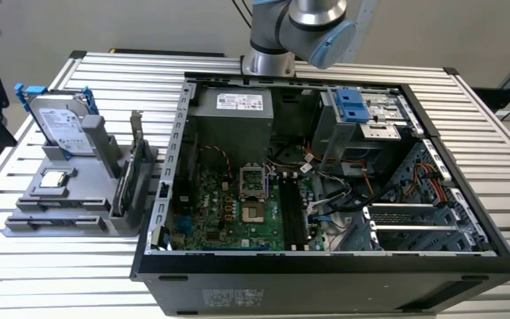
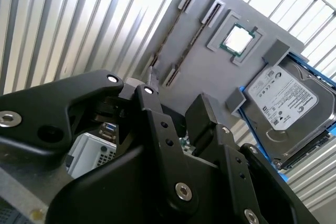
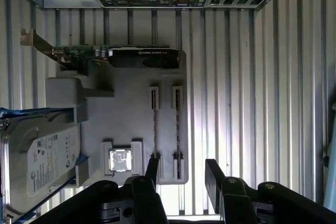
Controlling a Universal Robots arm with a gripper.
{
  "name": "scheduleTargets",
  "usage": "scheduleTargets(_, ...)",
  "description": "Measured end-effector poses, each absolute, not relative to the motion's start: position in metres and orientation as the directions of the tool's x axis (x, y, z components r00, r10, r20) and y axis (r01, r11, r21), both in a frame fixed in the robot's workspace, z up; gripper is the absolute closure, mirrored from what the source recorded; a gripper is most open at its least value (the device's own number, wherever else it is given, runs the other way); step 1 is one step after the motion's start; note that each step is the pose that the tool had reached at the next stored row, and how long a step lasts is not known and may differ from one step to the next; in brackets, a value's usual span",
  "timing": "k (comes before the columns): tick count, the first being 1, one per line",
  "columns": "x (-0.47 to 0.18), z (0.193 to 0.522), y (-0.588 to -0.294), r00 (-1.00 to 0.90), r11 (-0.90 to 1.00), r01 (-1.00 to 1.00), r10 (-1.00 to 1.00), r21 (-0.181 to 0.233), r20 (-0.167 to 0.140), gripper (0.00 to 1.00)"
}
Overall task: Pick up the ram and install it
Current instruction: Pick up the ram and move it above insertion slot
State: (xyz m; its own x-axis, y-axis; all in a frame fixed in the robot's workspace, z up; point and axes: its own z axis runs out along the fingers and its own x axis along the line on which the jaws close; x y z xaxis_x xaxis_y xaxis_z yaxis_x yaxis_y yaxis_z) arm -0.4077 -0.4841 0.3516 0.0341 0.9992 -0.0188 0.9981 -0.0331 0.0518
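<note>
Two thin dark ram sticks stand on edge in the slotted holders of a grey fixture plate (image 3: 131,124). One ram stick (image 3: 154,124) (image 2: 176,22) lies nearer the bare processor chip (image 3: 119,160); the other ram stick (image 3: 177,129) (image 2: 195,39) runs parallel beside it. My gripper (image 3: 182,167) (image 2: 177,92) hovers open above the end of these sticks, with nothing between its black fingers (image 3: 152,167). In the exterior view the black memory slots (image 1: 292,214) lie on the green motherboard inside the open computer case (image 1: 173,166), and the arm (image 1: 304,26) rises behind it.
On the fixture (image 1: 34,226) at the exterior view's left stand a silver hard drive (image 1: 60,126) (image 3: 42,161) with blue rails, and an upright graphics card (image 1: 122,186) (image 3: 126,56) beside the case. A slatted aluminium table (image 1: 51,279) lies under everything. Cables crowd the case's right half.
</note>
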Motion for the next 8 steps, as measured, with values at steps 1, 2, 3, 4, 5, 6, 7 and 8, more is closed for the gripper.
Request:
scheduleTargets(1,-0.4077,0.3511,-0.4841,0.034,-0.033,0.998,0.999,0.052,-0.019,0.0)
scheduleTargets(2,-0.4077,0.3506,-0.4841,0.034,-0.033,0.998,0.999,0.052,-0.019,0.0)
scheduleTargets(3,-0.4077,0.35,-0.4841,0.034,-0.033,0.998,0.999,0.052,-0.019,0.0)
scheduleTargets(4,-0.4077,0.3495,-0.4841,0.033,-0.032,0.998,0.999,0.052,-0.019,0.0)
scheduleTargets(5,-0.4077,0.3491,-0.4841,0.033,-0.032,0.998,0.999,0.052,-0.019,0.0)
scheduleTargets(6,-0.4077,0.3485,-0.4841,0.033,-0.032,0.998,0.999,0.052,-0.019,0.0)
scheduleTargets(7,-0.4077,0.3481,-0.4841,0.033,-0.032,0.998,0.999,0.052,-0.019,0.0)
scheduleTargets(8,-0.4077,0.3476,-0.4841,0.033,-0.032,0.998,0.999,0.052,-0.019,0.0)
